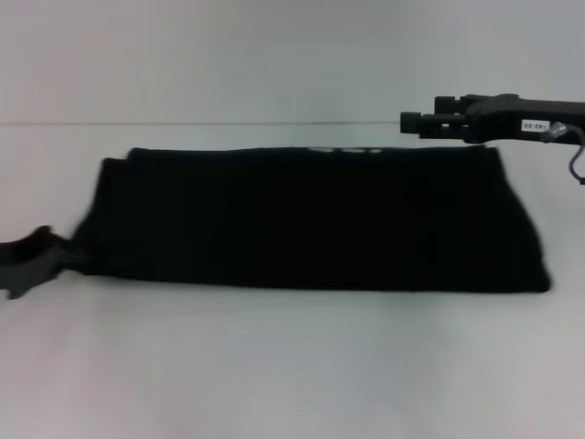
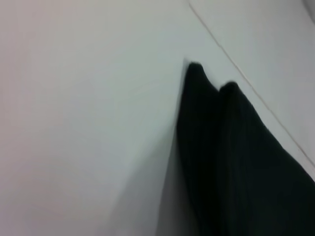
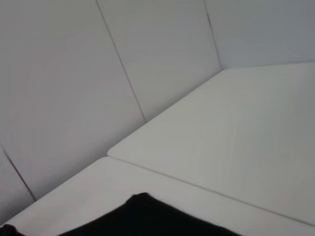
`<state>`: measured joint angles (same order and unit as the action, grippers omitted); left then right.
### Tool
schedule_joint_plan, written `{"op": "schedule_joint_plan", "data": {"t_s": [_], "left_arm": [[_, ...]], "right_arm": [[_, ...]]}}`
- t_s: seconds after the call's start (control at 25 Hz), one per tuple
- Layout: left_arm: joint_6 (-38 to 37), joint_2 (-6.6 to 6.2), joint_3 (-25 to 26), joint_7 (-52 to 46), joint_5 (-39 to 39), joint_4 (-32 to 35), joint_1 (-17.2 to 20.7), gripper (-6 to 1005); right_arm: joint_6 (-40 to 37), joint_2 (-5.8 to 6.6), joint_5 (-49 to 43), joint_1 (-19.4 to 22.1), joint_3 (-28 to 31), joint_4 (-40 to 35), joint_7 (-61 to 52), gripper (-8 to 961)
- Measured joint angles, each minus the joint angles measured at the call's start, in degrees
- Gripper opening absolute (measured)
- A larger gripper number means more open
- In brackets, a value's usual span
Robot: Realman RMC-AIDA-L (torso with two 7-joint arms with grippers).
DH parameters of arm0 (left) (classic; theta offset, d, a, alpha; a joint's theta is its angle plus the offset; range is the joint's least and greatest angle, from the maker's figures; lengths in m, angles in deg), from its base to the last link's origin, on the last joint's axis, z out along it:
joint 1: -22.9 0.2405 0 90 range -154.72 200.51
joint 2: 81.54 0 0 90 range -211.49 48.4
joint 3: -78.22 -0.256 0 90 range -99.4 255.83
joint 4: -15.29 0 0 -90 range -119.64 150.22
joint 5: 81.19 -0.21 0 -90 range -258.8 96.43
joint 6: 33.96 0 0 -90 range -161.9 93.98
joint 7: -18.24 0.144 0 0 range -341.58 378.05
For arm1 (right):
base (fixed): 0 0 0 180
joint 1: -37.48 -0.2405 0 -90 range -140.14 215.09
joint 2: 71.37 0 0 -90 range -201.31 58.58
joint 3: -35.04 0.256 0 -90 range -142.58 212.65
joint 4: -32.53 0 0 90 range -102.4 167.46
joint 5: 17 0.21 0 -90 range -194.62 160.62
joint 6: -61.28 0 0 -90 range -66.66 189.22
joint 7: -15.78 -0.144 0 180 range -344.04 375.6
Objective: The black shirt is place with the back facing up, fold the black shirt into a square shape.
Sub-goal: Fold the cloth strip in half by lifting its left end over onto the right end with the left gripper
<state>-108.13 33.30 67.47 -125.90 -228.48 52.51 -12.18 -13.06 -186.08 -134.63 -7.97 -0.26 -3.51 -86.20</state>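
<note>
The black shirt (image 1: 311,219) lies on the white table (image 1: 292,366) as a long, flat band running left to right. A sliver of white lettering (image 1: 343,149) shows at its far edge. My left gripper (image 1: 32,261) sits low at the left border of the head view, right at the shirt's left end; whether it touches the cloth is unclear. My right gripper (image 1: 416,122) hovers above the shirt's far right corner, apart from it. The left wrist view shows two pointed corners of the shirt (image 2: 231,162). One corner of the shirt (image 3: 147,219) shows in the right wrist view.
Bare white tabletop stretches in front of the shirt and to its left (image 2: 74,123). A thin seam (image 1: 183,123) runs across the back of the table. Pale wall panels (image 3: 59,88) and a further white surface (image 3: 236,137) stand beyond the right arm.
</note>
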Motion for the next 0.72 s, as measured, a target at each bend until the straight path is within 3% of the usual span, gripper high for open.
{"op": "schedule_joint_plan", "data": {"t_s": [0.24,0.4,0.56,0.72], "left_arm": [[-2.86,-1.47,4.35,1.11,0.03,6.97,4.11,29],[-8.46,-3.06,7.18,1.91,1.20,9.57,3.73,28],[-17.29,-4.44,5.89,3.48,9.05,8.88,-0.26,28],[-19.20,-3.81,-2.87,4.75,17.14,2.58,-7.49,28]], "right_arm": [[2.13,-1.15,0.04,-1.33,-0.12,0.17,-0.08,927],[3.83,-2.18,0.07,-1.92,-0.13,0.20,-0.15,927],[4.78,-2.66,0.15,-1.93,-0.01,-0.02,-0.10,927],[4.92,-2.23,1.51,-0.73,0.43,-0.19,0.38,927]]}}
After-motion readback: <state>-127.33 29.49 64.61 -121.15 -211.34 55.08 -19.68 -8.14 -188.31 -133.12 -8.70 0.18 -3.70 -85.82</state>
